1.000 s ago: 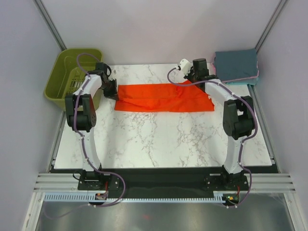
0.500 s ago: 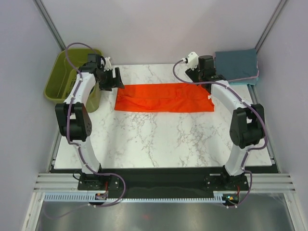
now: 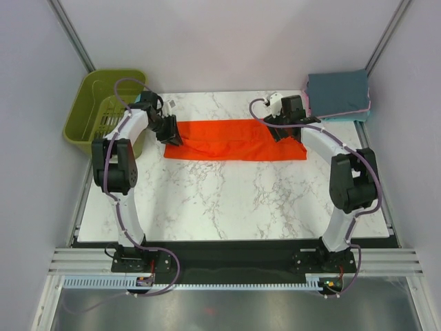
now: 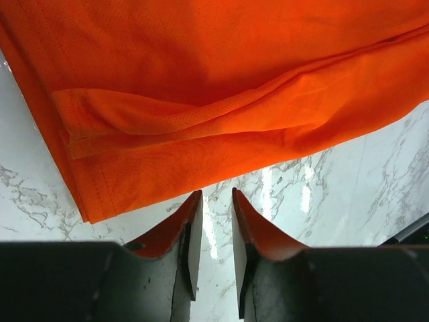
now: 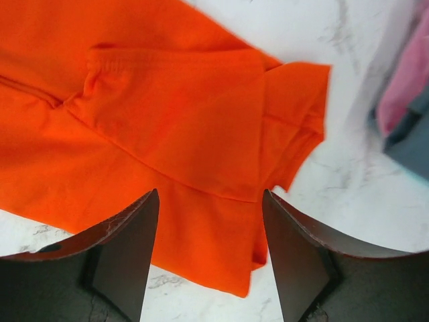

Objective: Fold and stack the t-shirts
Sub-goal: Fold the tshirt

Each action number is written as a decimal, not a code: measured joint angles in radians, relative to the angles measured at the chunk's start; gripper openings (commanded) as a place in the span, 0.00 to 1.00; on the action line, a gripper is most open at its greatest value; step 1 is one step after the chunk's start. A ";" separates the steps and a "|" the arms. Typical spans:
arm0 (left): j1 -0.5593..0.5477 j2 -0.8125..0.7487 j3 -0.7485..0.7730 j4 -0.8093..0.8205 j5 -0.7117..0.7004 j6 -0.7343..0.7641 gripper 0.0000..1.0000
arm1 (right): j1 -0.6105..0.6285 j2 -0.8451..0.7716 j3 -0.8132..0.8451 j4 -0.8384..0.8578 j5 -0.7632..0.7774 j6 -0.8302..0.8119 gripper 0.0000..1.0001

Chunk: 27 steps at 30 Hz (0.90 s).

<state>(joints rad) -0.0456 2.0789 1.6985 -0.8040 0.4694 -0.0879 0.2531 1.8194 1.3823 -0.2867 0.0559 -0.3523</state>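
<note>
A bright orange-red t-shirt lies folded into a long strip across the far part of the marble table. My left gripper hovers at its left end. In the left wrist view the left gripper has its jaws a narrow gap apart over bare marble, just short of the shirt's hem, holding nothing. My right gripper is over the shirt's right end. In the right wrist view the right gripper stands wide open above the folded sleeve corner. A stack of folded t-shirts, slate-blue on top, sits at the far right.
An olive-green plastic basket stands on the table's far left corner, beside my left arm. Pink and slate-blue cloth edges of the stack show close to the right gripper. Walls close in the cell on both sides.
Both grippers went from shut to open, drew back from the shirt's ends, then came down to them again. The left jaws have since narrowed. The shirt's left end lies a little flatter.
</note>
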 measured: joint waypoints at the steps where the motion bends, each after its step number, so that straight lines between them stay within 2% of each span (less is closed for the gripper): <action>1: 0.000 0.005 0.000 -0.003 0.001 0.000 0.28 | 0.000 0.023 0.000 -0.007 -0.007 0.008 0.70; 10: -0.004 0.024 0.000 -0.002 -0.011 0.003 0.19 | 0.000 0.130 0.000 -0.024 -0.058 0.055 0.70; 13: -0.008 0.056 0.005 -0.002 -0.025 0.004 0.07 | 0.000 0.152 0.000 -0.024 -0.066 0.063 0.70; 27: -0.014 0.203 0.200 -0.005 -0.129 0.013 0.05 | 0.000 0.179 0.000 -0.021 -0.067 0.068 0.70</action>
<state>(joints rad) -0.0597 2.2814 1.8980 -0.8085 0.3405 -0.0753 0.2527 1.9984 1.3823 -0.3073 -0.0109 -0.2844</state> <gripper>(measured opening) 0.056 0.698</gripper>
